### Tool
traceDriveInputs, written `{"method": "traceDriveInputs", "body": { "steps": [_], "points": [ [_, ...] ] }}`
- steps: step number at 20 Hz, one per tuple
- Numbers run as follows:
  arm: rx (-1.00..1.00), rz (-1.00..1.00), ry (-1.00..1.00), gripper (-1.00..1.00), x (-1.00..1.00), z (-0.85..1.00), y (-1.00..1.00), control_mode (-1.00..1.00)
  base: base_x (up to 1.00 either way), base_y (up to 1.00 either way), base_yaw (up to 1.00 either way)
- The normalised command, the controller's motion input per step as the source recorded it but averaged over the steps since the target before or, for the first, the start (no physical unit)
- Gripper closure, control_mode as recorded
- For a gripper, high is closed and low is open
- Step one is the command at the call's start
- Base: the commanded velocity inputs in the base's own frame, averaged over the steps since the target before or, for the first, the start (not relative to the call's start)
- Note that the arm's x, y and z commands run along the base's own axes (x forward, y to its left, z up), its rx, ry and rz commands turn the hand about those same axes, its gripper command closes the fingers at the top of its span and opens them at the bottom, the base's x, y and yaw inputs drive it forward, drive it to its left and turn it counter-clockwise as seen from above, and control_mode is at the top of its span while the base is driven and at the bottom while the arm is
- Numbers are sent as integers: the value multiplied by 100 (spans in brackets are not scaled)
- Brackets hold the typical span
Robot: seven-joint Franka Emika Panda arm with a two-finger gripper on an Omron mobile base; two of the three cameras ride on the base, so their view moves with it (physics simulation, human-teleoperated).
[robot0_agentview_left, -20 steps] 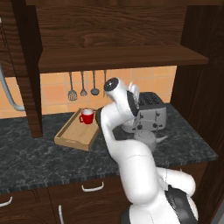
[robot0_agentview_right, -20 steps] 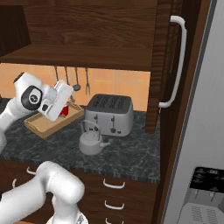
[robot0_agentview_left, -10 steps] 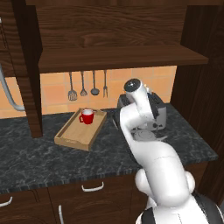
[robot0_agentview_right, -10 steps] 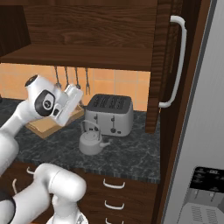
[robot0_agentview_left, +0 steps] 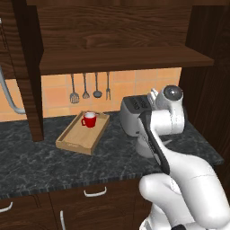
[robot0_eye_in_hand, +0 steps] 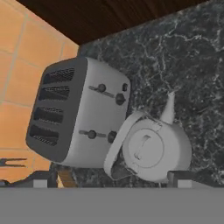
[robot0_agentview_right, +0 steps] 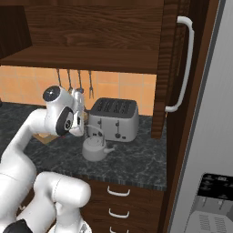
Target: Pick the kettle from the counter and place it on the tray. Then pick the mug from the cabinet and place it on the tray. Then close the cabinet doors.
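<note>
**Claw above the kettle, mug already on the tray**

While the claw (robot0_eye_in_hand: 111,181) hangs over the table (robot0_agentview_left: 54,166) with its two tips spread wide and nothing between them, the kettle (robot0_eye_in_hand: 153,148) sits directly below it, near the table's front edge toward the right end. It stands just in front of the toaster (robot0_eye_in_hand: 76,113); in the hand view the thin wire handle arches toward the toaster's face and appears almost to touch it. The spout points away from the toaster, along the table. The red mug (robot0_agentview_left: 89,120) stands upright inside the tray (robot0_agentview_left: 74,143), at the tray's far end, which lies toward the back edge, left of the toaster. The cabinet doors (robot0_agentview_right: 175,68) stand open, the right one beside the table's right end.

Judged from this pose, the kettle pick comes next (the mug step looks done out of order). Main risks: a tip descending on the toaster side could strike the toaster or catch the handle and tip the kettle; a grasp off the kettle's centre could let the rounded body slip; and on placement the kettle could knock the mug, since both must share the tray.
</note>
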Motion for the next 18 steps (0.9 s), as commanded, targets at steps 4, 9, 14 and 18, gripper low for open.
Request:
{"method": "traceDriveInputs", "body": {
  "steps": [4, 9, 14, 18],
  "points": [
    [-26, 58, 9, -100, -29, 1, -5, -100, 0, 0, 0],
    [-28, 63, 8, -100, -17, -1, -4, -100, 0, 0, 0],
    [-34, 53, 3, -100, -3, -2, -5, -100, 0, 0, 0],
    [-27, 55, 0, -100, 5, 0, -30, -100, 0, 0, 0]
  ]
}}
